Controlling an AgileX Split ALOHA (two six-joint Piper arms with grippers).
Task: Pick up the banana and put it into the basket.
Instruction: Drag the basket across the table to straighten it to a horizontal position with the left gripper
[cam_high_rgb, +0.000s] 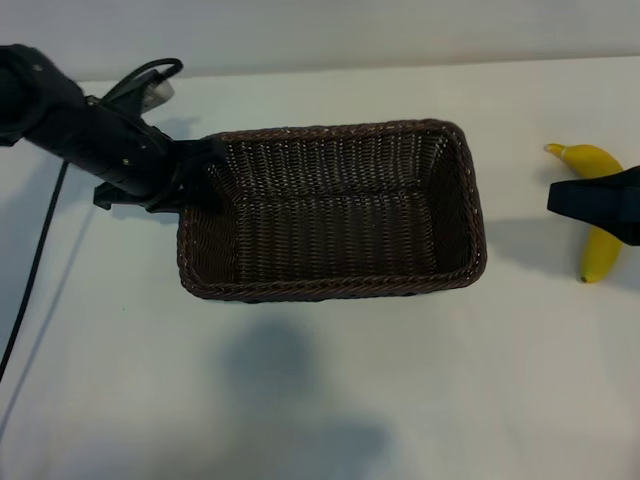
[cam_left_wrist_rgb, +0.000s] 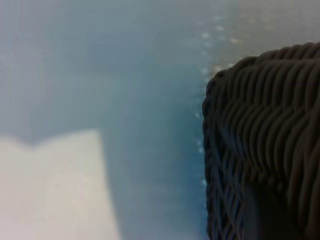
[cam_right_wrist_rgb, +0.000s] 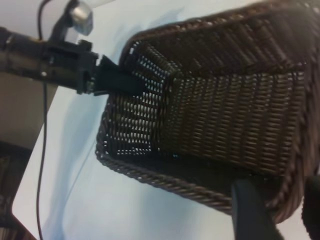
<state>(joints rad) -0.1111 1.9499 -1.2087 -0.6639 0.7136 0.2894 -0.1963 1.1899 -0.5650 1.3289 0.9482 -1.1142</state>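
The dark brown woven basket (cam_high_rgb: 330, 210) stands mid-table, nothing inside it. My left gripper (cam_high_rgb: 200, 165) is shut on the basket's left end wall, and in the right wrist view that left gripper (cam_right_wrist_rgb: 125, 82) reaches over the rim. The left wrist view shows the basket's weave (cam_left_wrist_rgb: 260, 145) up close and the table beside it. The yellow banana (cam_high_rgb: 600, 255) lies on the table right of the basket. My right gripper (cam_high_rgb: 562, 198) hangs over the banana's middle and hides it. In its own view the right gripper (cam_right_wrist_rgb: 277, 200) stands open, nothing between its fingers (cam_right_wrist_rgb: 247, 210); the banana is out of that view.
A black cable (cam_high_rgb: 35, 270) runs from the left arm down the table's left side. The white table (cam_high_rgb: 330, 400) stretches in front of the basket. A narrow strip of table separates basket and banana.
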